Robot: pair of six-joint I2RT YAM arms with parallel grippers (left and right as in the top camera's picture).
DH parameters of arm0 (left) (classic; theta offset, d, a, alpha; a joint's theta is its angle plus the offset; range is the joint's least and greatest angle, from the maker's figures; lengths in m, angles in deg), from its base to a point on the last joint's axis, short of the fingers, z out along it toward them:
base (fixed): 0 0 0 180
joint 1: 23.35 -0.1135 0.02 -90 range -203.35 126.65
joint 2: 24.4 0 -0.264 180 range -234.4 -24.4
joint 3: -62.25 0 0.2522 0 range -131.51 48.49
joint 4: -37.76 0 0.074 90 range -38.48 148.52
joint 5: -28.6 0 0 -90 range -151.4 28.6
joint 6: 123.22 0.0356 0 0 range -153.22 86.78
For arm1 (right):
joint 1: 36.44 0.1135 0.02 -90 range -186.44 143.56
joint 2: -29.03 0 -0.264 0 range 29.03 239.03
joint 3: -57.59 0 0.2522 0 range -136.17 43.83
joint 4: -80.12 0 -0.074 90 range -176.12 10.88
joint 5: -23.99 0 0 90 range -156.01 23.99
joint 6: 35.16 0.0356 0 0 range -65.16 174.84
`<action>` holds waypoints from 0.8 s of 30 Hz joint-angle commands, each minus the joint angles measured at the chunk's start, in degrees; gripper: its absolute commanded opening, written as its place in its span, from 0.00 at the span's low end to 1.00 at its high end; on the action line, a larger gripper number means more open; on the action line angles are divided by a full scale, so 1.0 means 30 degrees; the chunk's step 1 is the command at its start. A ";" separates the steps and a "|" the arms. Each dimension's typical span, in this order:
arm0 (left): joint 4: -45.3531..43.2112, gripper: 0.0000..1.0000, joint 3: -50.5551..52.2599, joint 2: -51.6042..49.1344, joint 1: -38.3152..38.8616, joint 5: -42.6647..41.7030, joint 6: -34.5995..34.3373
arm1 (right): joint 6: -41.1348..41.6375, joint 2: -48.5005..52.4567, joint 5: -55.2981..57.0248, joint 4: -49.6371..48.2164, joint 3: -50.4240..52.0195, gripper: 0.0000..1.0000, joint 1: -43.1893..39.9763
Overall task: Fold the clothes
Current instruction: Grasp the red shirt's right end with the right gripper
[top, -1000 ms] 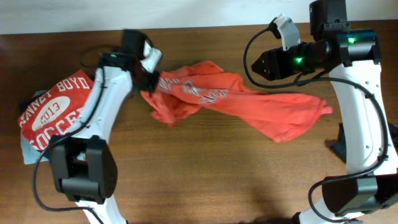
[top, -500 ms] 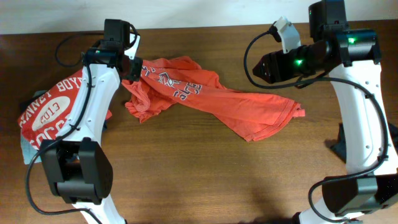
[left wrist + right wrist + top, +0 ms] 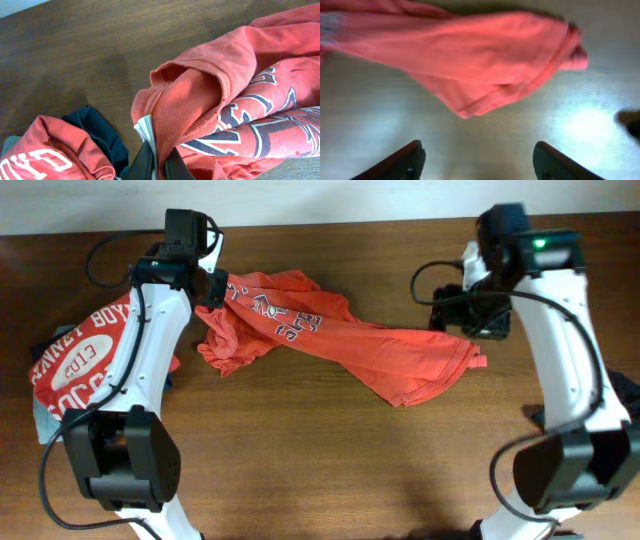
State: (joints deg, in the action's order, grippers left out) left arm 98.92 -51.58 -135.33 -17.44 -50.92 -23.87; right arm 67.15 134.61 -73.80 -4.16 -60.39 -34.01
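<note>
Wood table (image 3: 320, 470): orange tee (image 3: 400, 360), tee pile (image 3: 75, 368).

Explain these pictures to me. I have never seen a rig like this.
This is a two-armed robot at a wooden table; each arm ends in a two-finger gripper. The overhead picture looks down at a slant. The other two come from cameras on the wrists, each looking past that arm's own fingers. An orange shirt lies crumpled across the table. The left gripper is shut on a fold of it. The right gripper is open and hovers over the shirt's other end, holding nothing. At the left side lies a red tee with white lettering, with a dark cloth next to it.
</note>
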 commanded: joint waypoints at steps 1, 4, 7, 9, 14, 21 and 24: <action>0.0087 0.02 -0.0197 0.0758 -0.0153 -0.0131 -0.0255 | 0.1996 0.0612 0.2288 -0.1770 0.2477 0.79 -0.0342; 0.0175 0.03 -0.0197 0.0758 -0.0153 -0.0131 -0.0255 | 0.2572 0.0648 0.2222 -0.3730 0.4517 0.80 -0.1027; 0.0233 0.04 -0.0197 0.0758 -0.0153 -0.0124 -0.0255 | 0.3337 0.0648 0.1923 -0.4605 0.6484 0.79 -0.1800; 0.0204 0.04 -0.0197 0.0758 -0.0153 -0.0131 -0.0255 | 0.3570 0.0648 0.1399 -0.5391 0.7847 0.78 -0.2178; 0.0204 0.05 -0.0197 0.0758 -0.0153 -0.0124 -0.0255 | 0.3490 0.0648 -0.2426 -0.8371 1.0695 0.78 -0.2237; 0.0284 0.09 -0.0197 0.0758 -0.0153 -0.0124 -0.0255 | 0.3490 0.0648 -0.5770 -0.9916 1.2998 0.71 -0.1370; 0.0277 0.13 -0.0197 0.0758 -0.0153 -0.0124 -0.0255 | 0.3541 0.0648 -0.5778 -0.9712 1.3027 0.71 -0.0823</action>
State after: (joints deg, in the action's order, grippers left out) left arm 99.75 -51.61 -135.29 -17.44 -51.10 -23.90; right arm 77.36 136.99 -87.81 -33.49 -21.53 -38.05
